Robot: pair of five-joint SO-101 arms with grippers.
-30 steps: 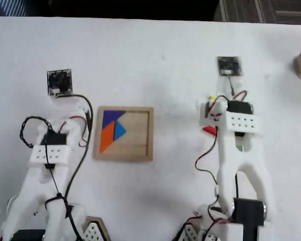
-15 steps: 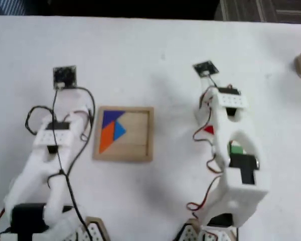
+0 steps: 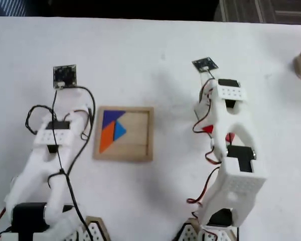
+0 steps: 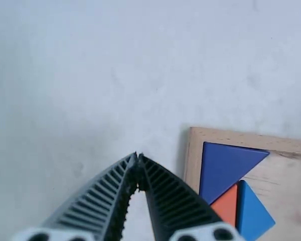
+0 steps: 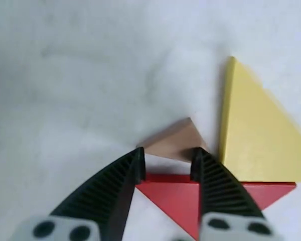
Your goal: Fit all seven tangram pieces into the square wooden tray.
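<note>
The square wooden tray (image 3: 140, 136) sits on the white tabletop (image 3: 150, 55) between the two arms, closer to the left one. Three pieces are in it, all packed along its left side. There's a dark blue triangle (image 4: 221, 164) in the far corner, an orange piece (image 4: 227, 205) next to it, and a small light blue triangle (image 4: 252, 215) tucked against both. Pale wood grain shows across the rest of the tray floor.

The left pincer (image 4: 137, 159) is clenched, tips together, just off the tray's corner. The right pincer (image 5: 168, 154) is released, its tips either side of a small tan triangle (image 5: 174, 140). That triangle is right up against a red triangle (image 5: 178, 196) and just beside a big yellow triangle (image 5: 253, 135).
</note>
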